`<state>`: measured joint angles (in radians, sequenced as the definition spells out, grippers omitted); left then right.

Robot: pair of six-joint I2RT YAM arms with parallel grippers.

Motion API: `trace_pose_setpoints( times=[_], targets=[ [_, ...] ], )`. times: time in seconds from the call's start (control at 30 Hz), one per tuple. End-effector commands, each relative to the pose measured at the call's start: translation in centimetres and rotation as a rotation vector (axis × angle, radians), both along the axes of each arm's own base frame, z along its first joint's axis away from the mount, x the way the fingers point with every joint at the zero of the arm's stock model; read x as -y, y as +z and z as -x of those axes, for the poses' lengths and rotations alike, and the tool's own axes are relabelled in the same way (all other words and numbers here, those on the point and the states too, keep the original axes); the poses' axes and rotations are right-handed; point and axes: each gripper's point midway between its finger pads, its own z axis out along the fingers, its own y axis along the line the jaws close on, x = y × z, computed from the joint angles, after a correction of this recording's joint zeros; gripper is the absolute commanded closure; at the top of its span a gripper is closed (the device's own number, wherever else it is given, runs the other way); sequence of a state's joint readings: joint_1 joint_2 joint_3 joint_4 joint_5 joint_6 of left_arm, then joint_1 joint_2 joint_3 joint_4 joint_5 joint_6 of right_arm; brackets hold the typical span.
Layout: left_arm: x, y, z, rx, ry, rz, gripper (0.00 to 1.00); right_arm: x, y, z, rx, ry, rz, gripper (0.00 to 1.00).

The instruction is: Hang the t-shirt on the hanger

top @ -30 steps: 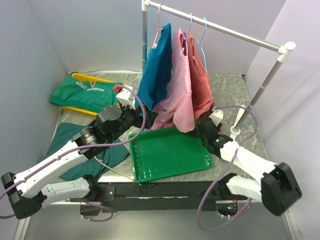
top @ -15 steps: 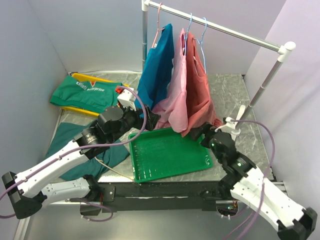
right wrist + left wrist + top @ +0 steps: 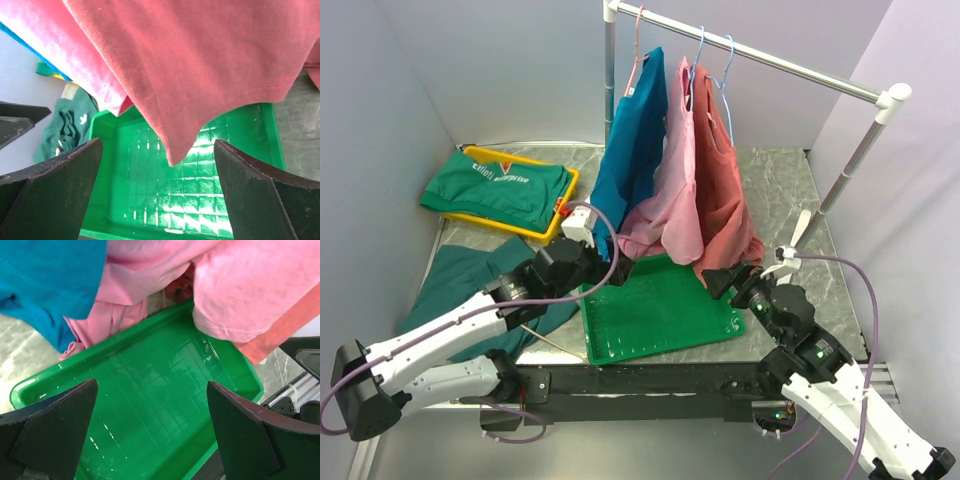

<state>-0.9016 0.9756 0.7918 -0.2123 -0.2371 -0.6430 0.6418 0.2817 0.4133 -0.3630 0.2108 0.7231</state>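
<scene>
The salmon-red t-shirt [image 3: 725, 190] hangs on the light blue hanger [image 3: 727, 62] from the rail, rightmost of three garments. Its lower hem dangles over the green tray [image 3: 655, 310]. In the right wrist view the t-shirt [image 3: 200, 60] fills the top, and its corner points down between the fingers without touching them. My right gripper [image 3: 725, 280] [image 3: 157, 195] is open and empty, just below and in front of the hem. My left gripper [image 3: 618, 268] [image 3: 150, 430] is open and empty over the tray's left part [image 3: 150, 390], below the shirts.
A bubblegum-pink t-shirt [image 3: 675, 190] and a teal-blue t-shirt [image 3: 632, 140] hang left of the salmon one. A folded green garment lies on a yellow tray [image 3: 500, 185] at the back left. A dark teal cloth [image 3: 460, 275] lies at the left. The rack's right pole stands on its foot [image 3: 790, 262].
My right gripper has moved higher near the t-shirt's hem. My left gripper has also moved nearer and lower. The t-shirt now hangs free.
</scene>
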Motion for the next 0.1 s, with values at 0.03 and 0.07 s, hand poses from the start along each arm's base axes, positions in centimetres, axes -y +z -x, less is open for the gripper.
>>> trace_pose_setpoints(
  times=[0.03, 0.07],
  targets=[
    [-0.62, 2.85, -0.72, 0.057, 0.071, 0.112, 0.04, -0.01, 3.13, 0.08, 0.064, 0.026, 0.023, 0.0],
    [-0.65, 2.85, -0.66, 0.059, 0.067, 0.106, 0.04, -0.01, 3.23, 0.11, 0.07, 0.028, 0.024, 0.0]
  ],
)
